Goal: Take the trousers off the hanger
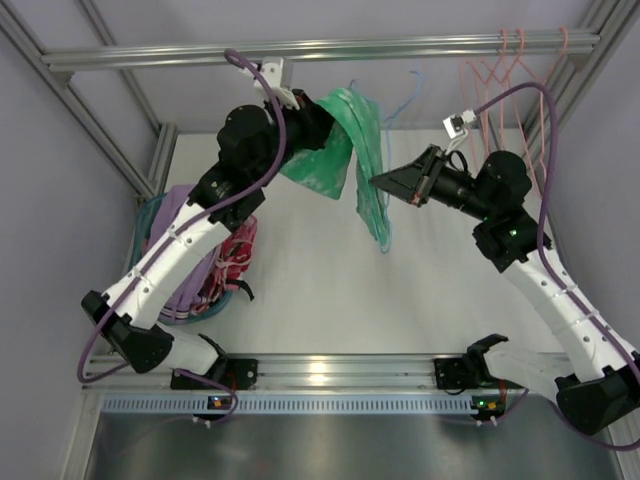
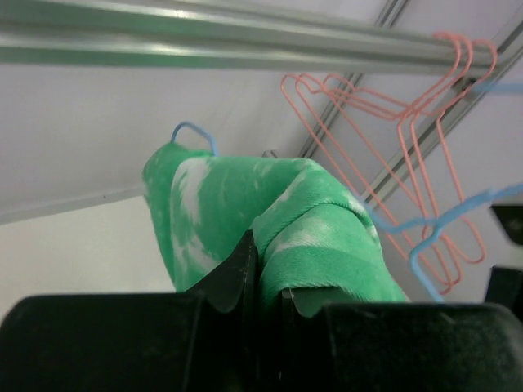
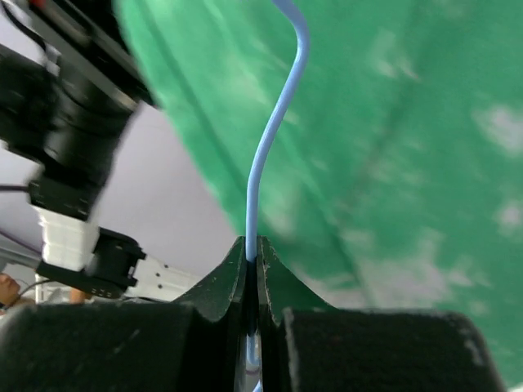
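Trousers: bright green soft cloth with faint pale blotches; draped over the hanger, hanging just under the middle of the rail; one broad part is pulled out toward the rail's left end, and a long narrow leg hangs straight down below the rail; cloth creased and bunched at the top.

Hanger: thin light-blue wire; one end of its shoulder shows above the green cloth in the left wrist view; whether the hook sits on the rail I cannot tell.

Left gripper: jaws together, pinching a thick rolled fold of the trousers; green cloth bulges out on both sides of the fingertips; gripper sits just below the rail, left of its middle.

Right gripper: jaws pressed together on the blue wire; the wire runs up out of the fingertips and curves across the cloth; gripper below the rail, right of its middle, tips at the edge of the hanging leg.

Pink hangers: several, bunched at the rail's right end, apart from the blue one.
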`<action>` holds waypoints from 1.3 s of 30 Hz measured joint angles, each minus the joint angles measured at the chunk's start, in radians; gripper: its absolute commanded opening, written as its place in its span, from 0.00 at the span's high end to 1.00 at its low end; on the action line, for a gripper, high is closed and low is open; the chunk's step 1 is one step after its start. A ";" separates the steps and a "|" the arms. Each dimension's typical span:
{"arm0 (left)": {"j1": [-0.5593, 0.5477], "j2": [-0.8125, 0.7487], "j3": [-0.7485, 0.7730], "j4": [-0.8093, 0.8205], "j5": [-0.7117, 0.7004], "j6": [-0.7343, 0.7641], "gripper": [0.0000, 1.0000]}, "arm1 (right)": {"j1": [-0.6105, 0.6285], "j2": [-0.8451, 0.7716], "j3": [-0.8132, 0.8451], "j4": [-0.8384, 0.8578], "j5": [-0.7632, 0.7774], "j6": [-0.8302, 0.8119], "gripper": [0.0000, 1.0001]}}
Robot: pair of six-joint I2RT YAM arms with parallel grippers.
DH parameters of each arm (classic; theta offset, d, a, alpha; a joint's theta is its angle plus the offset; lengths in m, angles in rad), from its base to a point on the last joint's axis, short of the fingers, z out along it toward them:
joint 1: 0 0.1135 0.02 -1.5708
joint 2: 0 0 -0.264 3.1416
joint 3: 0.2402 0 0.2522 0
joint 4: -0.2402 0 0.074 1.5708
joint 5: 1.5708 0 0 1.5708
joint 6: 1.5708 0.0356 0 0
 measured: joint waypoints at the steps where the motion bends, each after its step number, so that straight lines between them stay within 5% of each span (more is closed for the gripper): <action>1: 0.010 0.000 0.025 -0.013 0.008 -0.014 1.00 | 0.000 -0.008 -0.023 0.001 -0.002 -0.012 1.00; 13: 0.127 -0.005 0.325 -0.082 0.045 -0.132 1.00 | -0.008 -0.037 -0.201 -0.077 -0.002 -0.109 1.00; 26: 0.390 -0.191 0.346 -0.088 0.028 -0.173 1.00 | -0.009 -0.067 -0.221 -0.147 -0.002 -0.180 1.00; 39: 0.703 -0.677 0.123 -0.063 -0.209 0.172 1.00 | -0.012 -0.087 -0.189 -0.181 -0.024 -0.216 1.00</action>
